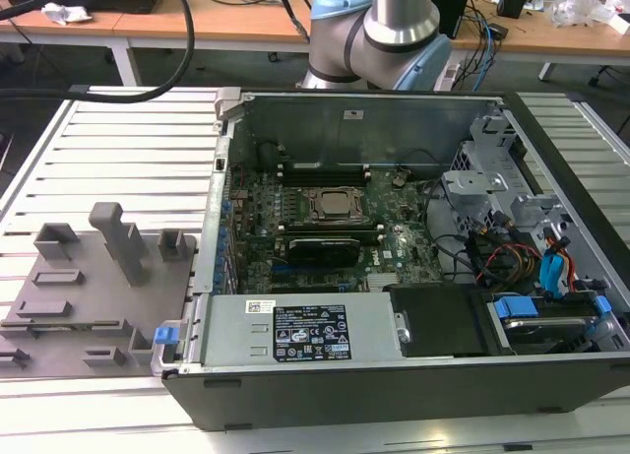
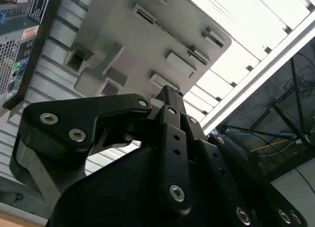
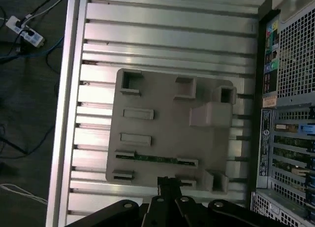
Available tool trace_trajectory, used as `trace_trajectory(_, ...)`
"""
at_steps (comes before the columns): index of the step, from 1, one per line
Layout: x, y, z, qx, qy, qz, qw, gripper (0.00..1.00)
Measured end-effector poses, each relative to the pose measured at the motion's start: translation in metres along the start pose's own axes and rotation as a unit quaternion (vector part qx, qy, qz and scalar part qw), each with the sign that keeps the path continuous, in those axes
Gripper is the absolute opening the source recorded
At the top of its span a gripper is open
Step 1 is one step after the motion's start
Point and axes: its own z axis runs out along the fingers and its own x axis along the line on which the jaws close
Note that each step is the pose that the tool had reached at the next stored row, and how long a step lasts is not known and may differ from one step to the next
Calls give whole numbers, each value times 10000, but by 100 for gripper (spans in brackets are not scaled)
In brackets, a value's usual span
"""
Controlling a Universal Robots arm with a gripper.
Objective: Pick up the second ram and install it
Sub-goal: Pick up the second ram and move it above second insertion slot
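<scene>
While the end effector point(image 3: 165, 182) is hanging over the grey tray point(image 3: 167, 131), its fingers are sitting pressed together and gripping nothing. The second ram point(image 3: 156, 159) is sitting in a long slot of that tray, near the tray edge closest to the fingertips, with only its thin green edge showing. In the exterior view, the tray is resting on the slatted counter point(image 1: 118, 149) at nine o'clock from the open computer case point(image 1: 394, 400). The arm's base point(image 1: 379, 31) is standing at twelve o'clock from the case.
</scene>
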Motion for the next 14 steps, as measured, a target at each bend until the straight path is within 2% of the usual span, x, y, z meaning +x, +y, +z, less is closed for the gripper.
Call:
trace_trajectory(2, 0, 0, 0, -5, 8, -199, 9998, 11)
trace_trajectory(3, 0, 0, 0, -10, 19, -434, 9991, 11)
trace_trajectory(4, 0, 0, 0, -16, 29, -670, 9977, 11)
trace_trajectory(7, 0, 0, 0, -27, 50, -1139, 9935, 11)
trace_trajectory(9, 0, 0, 0, -32, 59, -1351, 9908, 11)
trace_trajectory(10, 0, 0, 0, -33, 61, -1408, 9900, 11)
trace_trajectory(12, 0, 0, 0, -39, 72, -1654, 9862, 11)
trace_trajectory(14, 0, 0, 0, -45, 82, -1903, 9817, 11)
